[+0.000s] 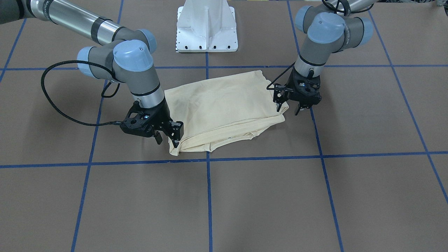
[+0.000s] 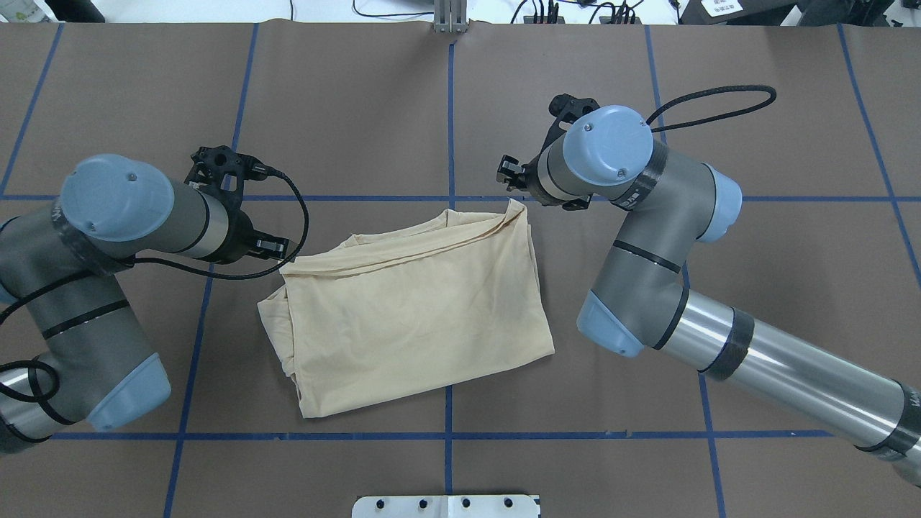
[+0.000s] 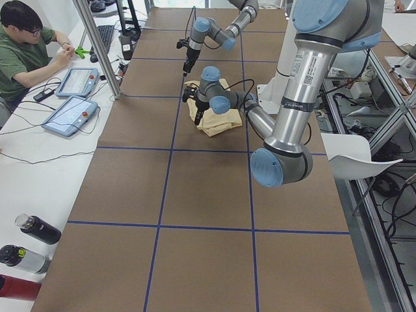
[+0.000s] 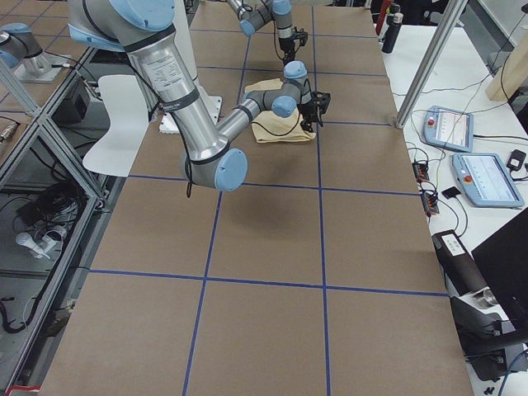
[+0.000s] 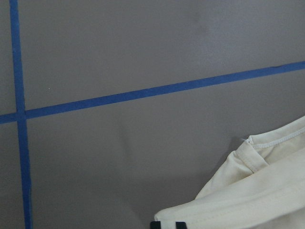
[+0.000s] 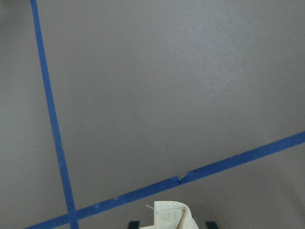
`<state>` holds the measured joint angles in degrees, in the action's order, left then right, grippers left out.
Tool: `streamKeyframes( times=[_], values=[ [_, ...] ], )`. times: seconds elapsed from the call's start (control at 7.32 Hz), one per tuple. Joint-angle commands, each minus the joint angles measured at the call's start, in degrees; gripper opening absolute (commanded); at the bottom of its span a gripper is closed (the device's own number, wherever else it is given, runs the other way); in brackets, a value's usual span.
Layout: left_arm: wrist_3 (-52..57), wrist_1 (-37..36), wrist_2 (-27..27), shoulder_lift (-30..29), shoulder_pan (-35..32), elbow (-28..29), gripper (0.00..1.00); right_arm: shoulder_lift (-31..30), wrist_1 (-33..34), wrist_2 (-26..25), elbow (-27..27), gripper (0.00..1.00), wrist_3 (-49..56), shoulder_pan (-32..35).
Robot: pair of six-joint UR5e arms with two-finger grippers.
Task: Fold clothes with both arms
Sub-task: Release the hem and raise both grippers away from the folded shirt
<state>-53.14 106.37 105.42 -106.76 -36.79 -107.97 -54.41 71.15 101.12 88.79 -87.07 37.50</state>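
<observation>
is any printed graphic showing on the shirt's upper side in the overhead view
No, the shirt shows only plain cream fabric with creases and folded edges there.

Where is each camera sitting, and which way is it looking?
Front-facing: across the table, facing the robot; left arm at picture-right, right arm at picture-left, pedestal on top.
Overhead: behind the robot's shoulders, looking forward and down; both arms' elbows show.
Exterior left: table's left end, looking along it; left arm near, person seated aside.
Exterior right: opposite end; right arm near.
Left wrist: looks down at shirt corner; only jaws' tips show.
Right wrist: likewise.
Shared: every view shows the shirt and blue tape.
</observation>
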Motion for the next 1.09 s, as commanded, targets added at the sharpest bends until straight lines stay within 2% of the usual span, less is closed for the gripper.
streamKeyframes(
  times=[0.0, 0.27, 0.68, 0.96],
  values=[
    [-1.86, -0.11, 0.22, 4.34, 0.92, -5.04, 1.0, -0.86, 0.4, 9.14, 0.94, 1.0, 3.02, 4.49],
    [-8.52, 0.06, -0.13, 6.03, 7.84, -6.46, 1.0, -2.18, 0.31, 9.28, 2.0, 1.0, 3.49, 4.95],
    [-10.05, 0.06, -0.48, 6.12, 15.15, -7.78, 0.99, -2.28, 0.05, 8.84, 1.92, 1.0, 3.58, 4.95],
    [-15.72, 0.06, -0.57, 5.77, 18.05, -7.52, 0.66, -2.19, 0.05, 8.75, 2.0, 1.0, 3.49, 4.95]
  ],
)
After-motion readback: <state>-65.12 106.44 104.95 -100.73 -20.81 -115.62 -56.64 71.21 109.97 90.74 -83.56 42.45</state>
